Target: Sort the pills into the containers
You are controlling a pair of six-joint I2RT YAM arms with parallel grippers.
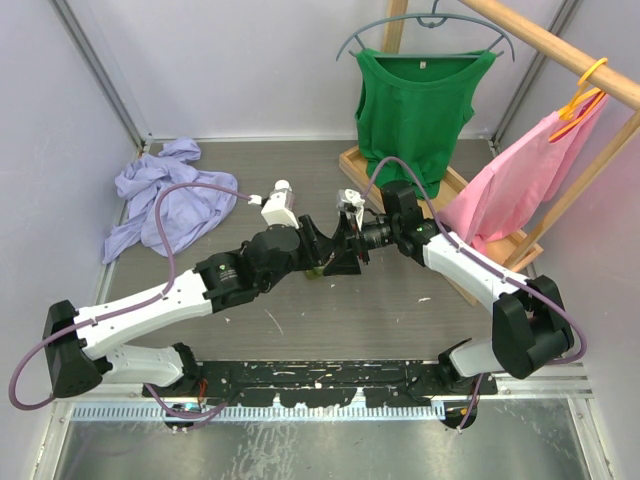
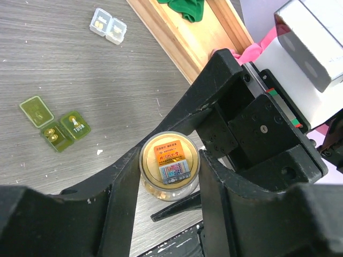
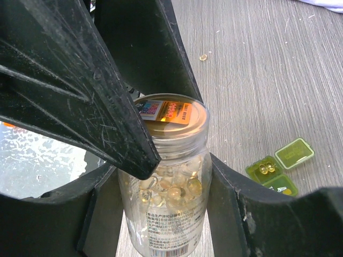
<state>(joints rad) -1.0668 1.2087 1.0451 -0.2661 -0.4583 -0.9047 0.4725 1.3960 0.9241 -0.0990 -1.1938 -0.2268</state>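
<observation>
The right gripper (image 3: 163, 171) clamps the bottle (image 3: 166, 225) of amber softgels by its body; the bottle's small print and barcode are unreadable. The left gripper (image 2: 170, 172) straddles the cap (image 2: 169, 152), whose orange label is illegible; I cannot tell whether it grips. The open green case (image 2: 53, 126) reads "THUR"; the clear case (image 2: 107, 25) lies well apart.

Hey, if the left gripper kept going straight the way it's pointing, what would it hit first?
The gold lid of the pill bottle, right between the fingers of the left gripper; the remaining gap is hard to judge.
</observation>
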